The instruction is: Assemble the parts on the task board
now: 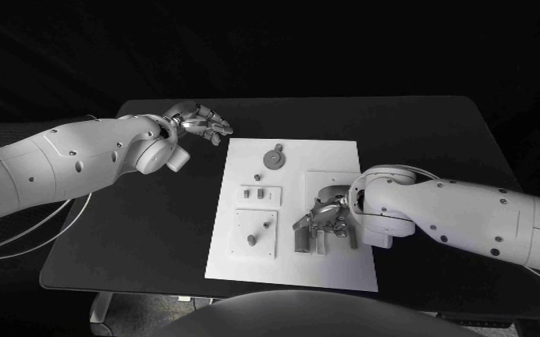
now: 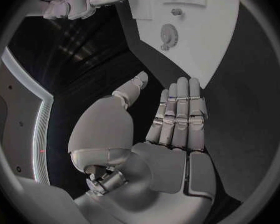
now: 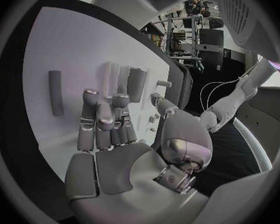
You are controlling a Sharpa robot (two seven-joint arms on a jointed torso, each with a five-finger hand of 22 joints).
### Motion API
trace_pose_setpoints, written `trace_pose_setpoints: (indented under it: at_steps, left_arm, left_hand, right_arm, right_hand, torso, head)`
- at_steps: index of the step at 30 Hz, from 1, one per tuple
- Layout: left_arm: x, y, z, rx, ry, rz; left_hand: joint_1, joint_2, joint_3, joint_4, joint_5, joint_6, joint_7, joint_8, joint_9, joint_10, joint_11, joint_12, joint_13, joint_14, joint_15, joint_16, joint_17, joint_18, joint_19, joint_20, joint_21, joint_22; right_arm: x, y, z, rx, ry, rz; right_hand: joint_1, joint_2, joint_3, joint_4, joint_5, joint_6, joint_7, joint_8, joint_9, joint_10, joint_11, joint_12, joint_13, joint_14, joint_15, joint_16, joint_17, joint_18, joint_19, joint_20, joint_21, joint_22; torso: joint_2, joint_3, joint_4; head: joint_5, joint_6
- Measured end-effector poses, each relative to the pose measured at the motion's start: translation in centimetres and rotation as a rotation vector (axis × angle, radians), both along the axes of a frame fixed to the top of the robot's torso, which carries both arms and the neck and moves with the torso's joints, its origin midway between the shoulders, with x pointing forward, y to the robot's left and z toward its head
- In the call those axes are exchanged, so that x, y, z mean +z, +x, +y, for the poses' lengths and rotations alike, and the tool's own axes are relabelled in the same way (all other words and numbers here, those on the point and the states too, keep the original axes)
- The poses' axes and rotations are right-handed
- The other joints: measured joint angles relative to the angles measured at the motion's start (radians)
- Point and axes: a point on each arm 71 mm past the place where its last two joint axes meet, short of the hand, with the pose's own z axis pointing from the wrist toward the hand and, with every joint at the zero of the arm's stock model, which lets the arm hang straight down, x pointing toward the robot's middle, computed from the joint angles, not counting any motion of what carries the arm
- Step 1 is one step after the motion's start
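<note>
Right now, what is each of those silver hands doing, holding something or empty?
Left hand: open, fingers straight, holding nothing, off the task board.
Right hand: over the task board, fingers bent down; it holds nothing.

The worktop (image 1: 147,228) is a black, matte, rectangular surface with rounded corners. A dark backdrop (image 1: 270,25) hangs behind it. A pale cable (image 1: 33,232) loops beside its near-left edge.
</note>
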Motion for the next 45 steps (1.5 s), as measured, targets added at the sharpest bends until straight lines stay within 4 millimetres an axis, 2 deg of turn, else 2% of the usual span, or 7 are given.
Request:
trace_pose_setpoints:
  at_steps: [3,16,20,26,32,38,45]
  left_arm:
    - [0.0,0.0,0.0,0.0,0.001,0.0]
    - [0.0,0.0,0.0,0.001,0.003,0.0]
    - [0.0,0.0,0.0,0.001,0.003,0.001]
    - [0.0,0.0,0.1,0.002,0.004,0.0]
    - [0.0,0.0,0.0,-0.002,0.01,-0.002]
    - [0.0,0.0,0.0,-0.006,0.015,-0.004]
    - [0.0,0.0,0.0,-0.008,0.018,-0.006]
  left_hand:
    - [0.0,0.0,0.0,0.0,0.0,0.0,0.0,0.0,0.0,0.0,0.0,0.0,0.0,0.0,0.0,0.0,0.0,0.0,0.0,0.0,0.0,0.0]
    - [0.0,0.0,-0.003,0.003,0.0,0.0,0.0,0.0,-0.001,0.0,0.0,0.0,0.0,0.0,0.0,0.0,0.002,-0.005,0.0,0.0,0.0,0.001]
    - [0.0,0.0,-0.003,0.003,0.0,0.0,0.0,0.0,-0.001,0.0,0.0,0.0,-0.001,0.0,0.0,0.0,0.002,-0.006,0.0,0.0,0.0,0.001]
    - [0.0,0.0,-0.003,0.003,0.0,0.0,0.0,0.0,-0.001,0.0,0.0,0.0,-0.001,0.0,0.0,0.0,0.003,-0.007,0.0,0.0,0.0,0.001]
    - [0.0,0.0,-0.003,0.003,0.0,0.0,0.0,0.0,-0.002,0.0,0.0,0.0,-0.002,0.0,0.0,-0.005,0.006,-0.009,0.0,0.0,0.0,0.002]
    - [0.0,0.0,0.0,0.005,0.0,0.0,0.0,0.0,-0.002,0.0,0.0,0.0,-0.002,0.0,0.0,-0.005,0.007,-0.003,0.0,0.0,0.0,0.002]
    - [0.0,0.0,0.0,0.005,0.0,0.004,-0.004,0.005,-0.002,0.0,0.0,0.0,-0.002,0.0,0.0,-0.008,0.014,0.002,0.0,0.0,-0.004,0.005]
  right_arm:
    - [0.0,0.0,0.0,0.0,0.0,0.0]
    - [0.0,-0.3,-0.3,0.006,0.016,-0.025]
    - [0.3,-0.5,-0.7,0.028,0.037,-0.064]
    - [1.5,-0.4,-1.3,0.09,0.064,-0.135]
    - [2.1,-1.0,-0.6,0.191,0.07,-0.201]
    - [2.3,-1.3,0.0,0.277,0.058,-0.267]
    - [1.9,-1.9,0.7,0.351,0.048,-0.319]
  right_hand:
    - [0.003,-0.007,0.008,0.014,0.0,0.0,0.0,0.0,0.003,0.0,0.0,0.0,0.0,0.0,0.0,0.0,0.0,0.0,0.0,0.0,0.0,0.0]
    - [0.03,-0.015,0.011,0.014,0.0,-0.002,0.002,-0.001,0.008,0.0,0.0,0.0,0.003,-0.002,0.002,0.0,0.002,0.001,-0.001,0.001,0.0,0.0]
    - [0.088,-0.009,0.011,-0.034,0.0,-0.009,0.004,0.0,0.013,0.0,0.0,0.006,0.005,-0.003,0.003,0.0,0.002,0.002,0.004,-0.004,0.008,0.0]
    - [0.177,0.041,-0.021,-0.138,0.0,-0.01,0.003,0.007,0.022,0.0,0.0,0.007,0.003,-0.001,0.001,-0.006,-0.002,0.002,0.004,-0.004,0.008,0.0]
    - [0.261,0.042,-0.029,-0.212,0.0,0.02,-0.005,0.022,0.03,0.024,-0.01,0.02,0.0,0.008,0.0,-0.006,-0.006,0.002,0.004,-0.004,0.008,0.0]
    - [0.294,0.042,-0.036,-0.235,0.0,0.074,-0.028,0.048,0.044,0.072,-0.032,0.051,0.009,0.036,0.002,-0.006,-0.004,0.004,0.022,0.003,0.01,0.0]
    - [0.305,0.05,-0.042,-0.241,0.0,0.112,-0.044,0.056,0.05,0.108,-0.049,0.07,0.015,0.072,0.004,-0.006,0.023,0.008,0.038,-0.006,0.01,0.0]
  torso:
    - [0.0,0.0003,-0.0003]
    - [0.0,0.0012,-0.0007]
    - [0.0,0.0019,-0.0007]
    - [0.0,0.0019,-0.0009]
    - [0.0,0.0019,-0.001]
    - [0.0,0.0024,-0.0009]
    - [0.0,0.002,-0.001]
  head:
    - [0.0,-0.001]
    - [0.0,0.001]
    - [-0.001,0.005]
    - [-0.002,0.011]
    - [-0.002,0.013]
    - [-0.002,0.013]
    - [-0.003,0.011]
